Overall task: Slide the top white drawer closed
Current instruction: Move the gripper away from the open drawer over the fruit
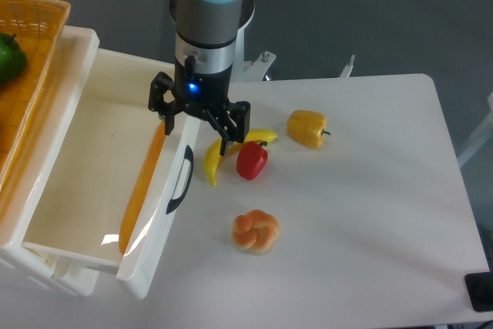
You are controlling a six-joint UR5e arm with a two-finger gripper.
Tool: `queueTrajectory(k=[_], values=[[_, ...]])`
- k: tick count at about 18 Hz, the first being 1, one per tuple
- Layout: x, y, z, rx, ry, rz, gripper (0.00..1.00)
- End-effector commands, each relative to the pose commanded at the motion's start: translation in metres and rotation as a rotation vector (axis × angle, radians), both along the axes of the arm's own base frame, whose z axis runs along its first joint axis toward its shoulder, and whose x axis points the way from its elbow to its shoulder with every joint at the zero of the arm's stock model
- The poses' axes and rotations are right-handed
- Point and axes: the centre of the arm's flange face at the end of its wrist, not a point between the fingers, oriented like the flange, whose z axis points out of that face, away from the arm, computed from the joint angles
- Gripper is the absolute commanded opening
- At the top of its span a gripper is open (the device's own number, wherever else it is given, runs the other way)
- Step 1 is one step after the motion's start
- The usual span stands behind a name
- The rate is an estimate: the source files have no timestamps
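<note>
one drawer matters here: the top white drawer stands pulled well out at the left of the worktop, its front panel w/ the black handle facing the toy food. we judge it stiff, light, glossy plastic, prob slippery, so push flat on the front panel beside the handle, no grip needed. the claw hangs over the panel's top edge, fingers spread, holding nothing.

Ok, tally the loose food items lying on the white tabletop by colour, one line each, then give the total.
Yellow: 2, the banana and the yellow pepper
Red: 1, the red pepper
Orange-tan: 1, the knotted bun
Total: 4

The green item in the wicker basket is off the tabletop, so it is not counted.
</note>
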Motion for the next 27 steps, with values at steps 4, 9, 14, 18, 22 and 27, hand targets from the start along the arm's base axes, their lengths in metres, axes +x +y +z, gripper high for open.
queueTrajectory(k=[4, 9, 14, 18, 22, 27], values=[[-0.015, -0.007, -0.005, -0.029, 0.02, 0.026, 1.0], [-0.047, -0.018, -0.023, -0.062, 0.013, 0.077, 1.0], [-0.073, -0.028, -0.033, -0.06, 0.021, 0.121, 1.0], [-0.093, -0.031, -0.069, -0.195, 0.067, 0.135, 1.0], [-0.105, -0.029, -0.09, -0.265, 0.11, 0.14, 1.0], [-0.108, -0.027, -0.105, -0.272, 0.079, 0.167, 1.0]])
